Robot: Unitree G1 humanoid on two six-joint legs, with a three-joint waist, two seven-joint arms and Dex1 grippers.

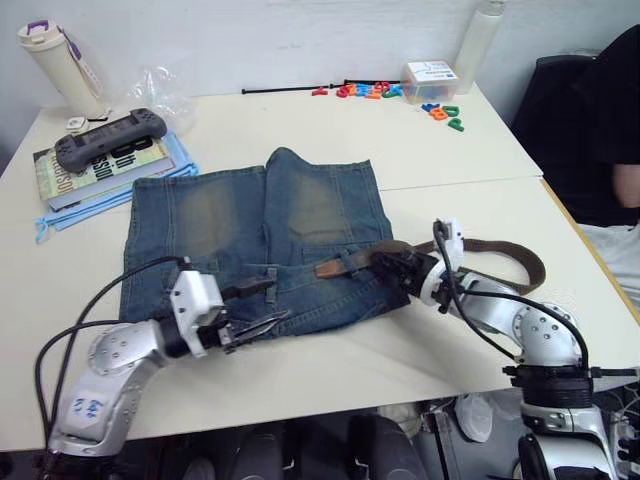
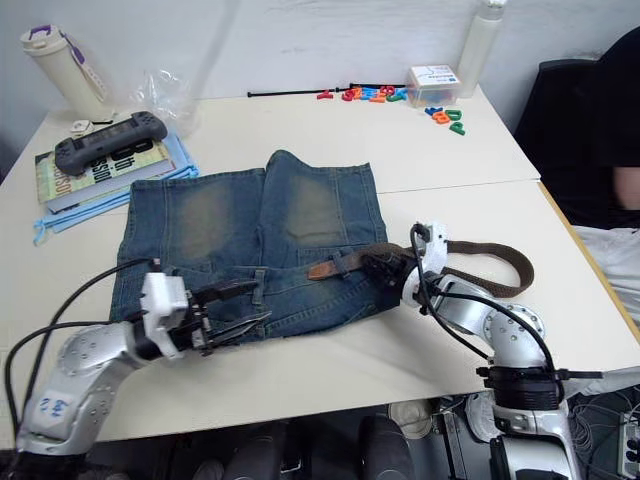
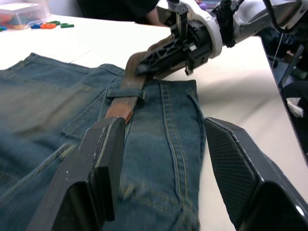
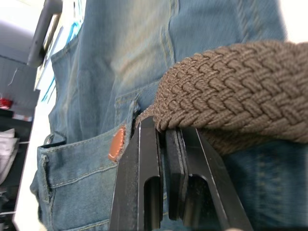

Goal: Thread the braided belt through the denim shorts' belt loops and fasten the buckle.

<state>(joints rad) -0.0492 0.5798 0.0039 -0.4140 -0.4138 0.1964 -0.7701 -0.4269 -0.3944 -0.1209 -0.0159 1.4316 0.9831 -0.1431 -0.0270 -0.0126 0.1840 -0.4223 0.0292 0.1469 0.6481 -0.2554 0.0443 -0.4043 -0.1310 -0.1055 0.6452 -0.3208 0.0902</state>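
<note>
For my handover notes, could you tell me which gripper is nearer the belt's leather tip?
Right. The right gripper holds the braided belt just behind the leather tip; the left gripper hovers open, apart.

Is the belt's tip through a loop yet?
Yes. The braided belt passes under one belt loop, its tan tip emerging beyond it, while the right gripper clamps the strap behind.

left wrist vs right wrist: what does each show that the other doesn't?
Left wrist alone: the left gripper, open over the waistband, the right gripper seen from outside clamping the strap, and coloured toy letters far back on the table.

Right wrist alone: a close look at the weave where the shut black fingers pinch the belt.

Both: the braided belt, its tan leather tip past one of the belt loops, and the denim shorts.
</note>
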